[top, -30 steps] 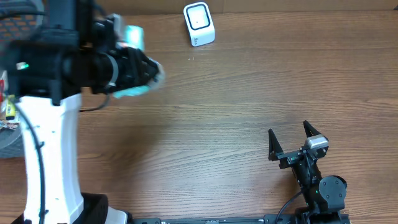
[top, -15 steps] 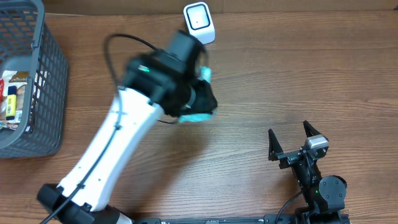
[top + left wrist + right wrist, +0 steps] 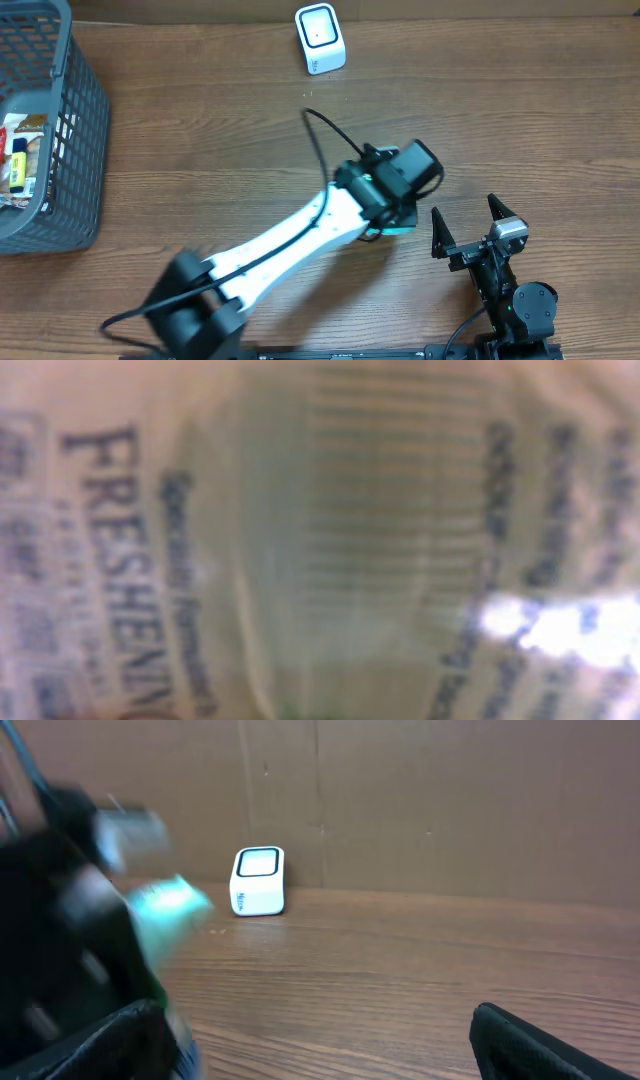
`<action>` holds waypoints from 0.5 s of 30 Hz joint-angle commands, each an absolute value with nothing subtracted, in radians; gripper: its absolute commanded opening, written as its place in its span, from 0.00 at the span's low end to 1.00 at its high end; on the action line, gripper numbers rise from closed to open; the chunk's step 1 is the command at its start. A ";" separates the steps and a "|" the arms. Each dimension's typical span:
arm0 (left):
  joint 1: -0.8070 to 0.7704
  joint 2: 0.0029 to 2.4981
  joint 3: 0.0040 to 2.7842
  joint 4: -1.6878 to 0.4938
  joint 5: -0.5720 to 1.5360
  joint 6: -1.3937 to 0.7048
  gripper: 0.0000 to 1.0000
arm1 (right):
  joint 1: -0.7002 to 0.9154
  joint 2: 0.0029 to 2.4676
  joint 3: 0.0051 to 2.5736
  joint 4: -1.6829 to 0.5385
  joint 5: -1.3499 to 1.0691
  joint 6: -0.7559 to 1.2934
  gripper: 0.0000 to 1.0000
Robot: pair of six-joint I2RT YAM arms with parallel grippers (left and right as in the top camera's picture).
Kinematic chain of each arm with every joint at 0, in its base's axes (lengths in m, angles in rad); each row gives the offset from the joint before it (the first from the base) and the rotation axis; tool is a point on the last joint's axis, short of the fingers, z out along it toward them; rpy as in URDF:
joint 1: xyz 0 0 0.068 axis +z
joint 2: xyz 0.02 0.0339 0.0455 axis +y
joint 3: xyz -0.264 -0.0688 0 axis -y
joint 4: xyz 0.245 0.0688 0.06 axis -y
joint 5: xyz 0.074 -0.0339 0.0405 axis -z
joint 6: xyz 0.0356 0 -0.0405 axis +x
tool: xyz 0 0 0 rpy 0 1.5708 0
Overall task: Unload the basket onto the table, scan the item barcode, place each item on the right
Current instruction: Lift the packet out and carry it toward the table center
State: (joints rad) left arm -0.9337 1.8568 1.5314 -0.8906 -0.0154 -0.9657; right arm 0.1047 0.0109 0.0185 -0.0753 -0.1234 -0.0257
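Note:
My left gripper [image 3: 395, 205] hangs over the table's right half, shut on the item, a teal packet [image 3: 398, 229] whose edge shows under the wrist. Its fingers are hidden. In the left wrist view the packet [image 3: 320, 540] fills the frame, blurred, with dark print and a patch of fine lines. In the right wrist view the packet [image 3: 170, 905] appears as a teal smear beside the dark left arm [image 3: 60, 930]. The white scanner [image 3: 320, 38] [image 3: 258, 880] stands at the back edge. My right gripper [image 3: 467, 225] [image 3: 320, 1050] rests open, with nothing between its fingers, just right of the packet.
A grey wire basket [image 3: 60, 130] with several packaged goods inside stands at the far left. A brown cardboard wall [image 3: 420, 800] closes the back of the table. The left arm's white link [image 3: 290, 235] stretches diagonally across the table's middle.
The left arm has swung the teal packet from the back left, past the scanner, down to the right beside the right gripper. The right arm has not moved.

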 commanded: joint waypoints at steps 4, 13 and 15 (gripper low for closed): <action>-0.926 1.937 1.529 -0.836 -0.060 -0.963 0.04 | 0.104 0.003 0.008 -0.071 -0.114 -0.023 1.00; -0.938 2.004 1.529 -0.776 0.007 -0.939 0.04 | 0.104 0.003 0.008 -0.071 -0.113 -0.023 1.00; -0.938 2.014 1.529 -0.776 0.027 -0.939 0.04 | 0.104 0.003 0.008 -0.071 -0.113 -0.023 1.00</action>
